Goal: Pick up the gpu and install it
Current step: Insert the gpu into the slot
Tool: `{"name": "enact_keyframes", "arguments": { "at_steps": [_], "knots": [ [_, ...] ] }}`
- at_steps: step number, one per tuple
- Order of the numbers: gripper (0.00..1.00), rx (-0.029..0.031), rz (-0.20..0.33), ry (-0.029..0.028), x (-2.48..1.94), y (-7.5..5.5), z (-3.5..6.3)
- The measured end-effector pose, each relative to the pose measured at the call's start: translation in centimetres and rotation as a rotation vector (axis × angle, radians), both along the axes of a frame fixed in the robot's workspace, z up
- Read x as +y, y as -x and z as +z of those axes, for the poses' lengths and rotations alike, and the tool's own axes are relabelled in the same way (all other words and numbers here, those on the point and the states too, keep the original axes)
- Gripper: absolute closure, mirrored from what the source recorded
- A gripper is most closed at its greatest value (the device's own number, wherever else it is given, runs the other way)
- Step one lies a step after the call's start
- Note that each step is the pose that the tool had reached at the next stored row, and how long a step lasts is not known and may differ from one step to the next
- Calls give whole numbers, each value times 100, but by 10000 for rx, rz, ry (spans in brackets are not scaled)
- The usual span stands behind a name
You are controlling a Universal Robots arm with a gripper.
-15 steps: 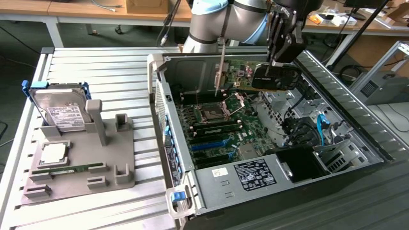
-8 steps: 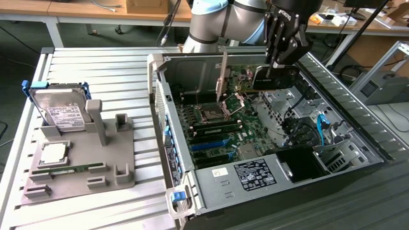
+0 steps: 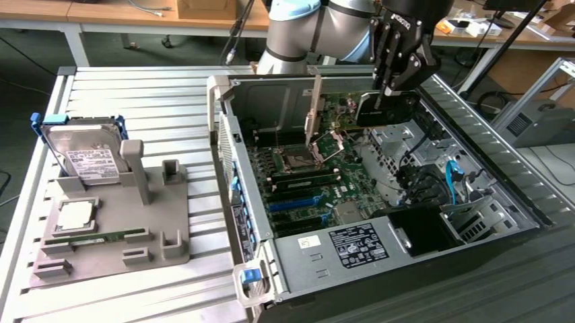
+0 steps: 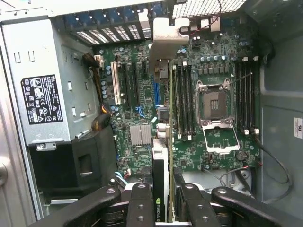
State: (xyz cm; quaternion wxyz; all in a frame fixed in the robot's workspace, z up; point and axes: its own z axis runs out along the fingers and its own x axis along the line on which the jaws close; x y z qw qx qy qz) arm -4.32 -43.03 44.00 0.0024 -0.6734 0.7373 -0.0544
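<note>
The black pincer clamps the gpu, a green card with black shroud, above the green motherboard. If tilted, its edge could jam against the board.

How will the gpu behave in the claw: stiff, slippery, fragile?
Probably stiff: the gpu hangs straight below the claw, no sag. Likely fragile: exposed circuit board, over the motherboard. Might pivot: gripped at one end, its metal bracket at the far end.

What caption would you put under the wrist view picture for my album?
End effector grips the gpu edge-on over the green motherboard inside the open computer case.
</note>
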Motion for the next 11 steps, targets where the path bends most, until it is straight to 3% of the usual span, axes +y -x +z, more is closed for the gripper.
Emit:
{"name": "enact_keyframes", "arguments": {
  "at_steps": [1,2,7,8,9,10,11],
  "knots": [
    [73,2,1,-6,0,0,1],
    [73,22,0,-69,-1,1,0],
    [73,370,0,-634,0,0,0],
    [73,431,3,-867,0,0,0],
    [73,435,9,-1042,0,0,0],
    [73,435,16,-1199,0,0,-1],
    [73,435,19,-1314,-1,0,-3]
  ]
}}
